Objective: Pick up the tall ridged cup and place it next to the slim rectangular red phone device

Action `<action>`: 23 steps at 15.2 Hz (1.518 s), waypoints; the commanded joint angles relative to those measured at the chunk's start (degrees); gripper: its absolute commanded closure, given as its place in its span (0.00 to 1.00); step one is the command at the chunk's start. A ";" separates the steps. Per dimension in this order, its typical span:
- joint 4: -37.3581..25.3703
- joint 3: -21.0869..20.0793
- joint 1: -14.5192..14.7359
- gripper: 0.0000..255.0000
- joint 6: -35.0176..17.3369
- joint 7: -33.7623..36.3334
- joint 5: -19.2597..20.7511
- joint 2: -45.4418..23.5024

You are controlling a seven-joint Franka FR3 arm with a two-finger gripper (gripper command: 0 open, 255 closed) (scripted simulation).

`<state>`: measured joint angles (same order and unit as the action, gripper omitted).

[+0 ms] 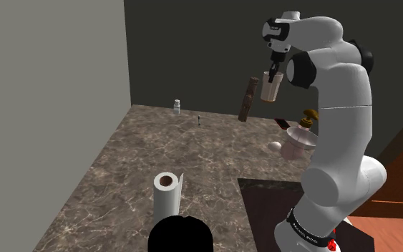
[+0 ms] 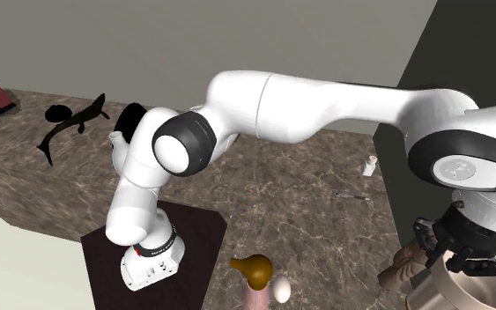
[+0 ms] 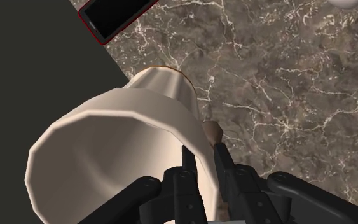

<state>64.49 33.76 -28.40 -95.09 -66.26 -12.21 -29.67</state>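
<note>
Here, in the shoulder view's upper right, the gripper [image 1: 273, 70] pinches the pale ridged cup's [image 1: 270, 89] wall between nearly closed fingers, lifted high, presumably to clear the counter [image 1: 157, 143] near the red-edged phone [image 3: 116, 17].

In the shoulder view we find open desk [image 1: 157, 147] across the middle of the frame, between the paper roll [image 1: 167, 192] at lower centre and the small white bottle [image 1: 177, 107] by the dark wall [image 1: 192, 50]. At the right, the egg [image 1: 275, 146] and the pinkish vessel [image 1: 298, 143] crowd the room below the pincer [image 1: 273, 71] and its cup [image 1: 271, 89]. The phone [image 1: 248, 99] stands just by the wall.
</note>
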 commanded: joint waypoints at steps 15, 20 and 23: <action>15.09 -0.10 2.92 1.00 -13.34 -0.12 0.52 1.59; 18.33 -0.36 3.23 1.00 -16.94 -0.29 0.16 1.11; 20.03 -0.56 3.32 1.00 -19.01 -0.43 -0.14 0.67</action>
<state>83.96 33.32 -25.03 -113.16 -66.59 -12.14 -28.67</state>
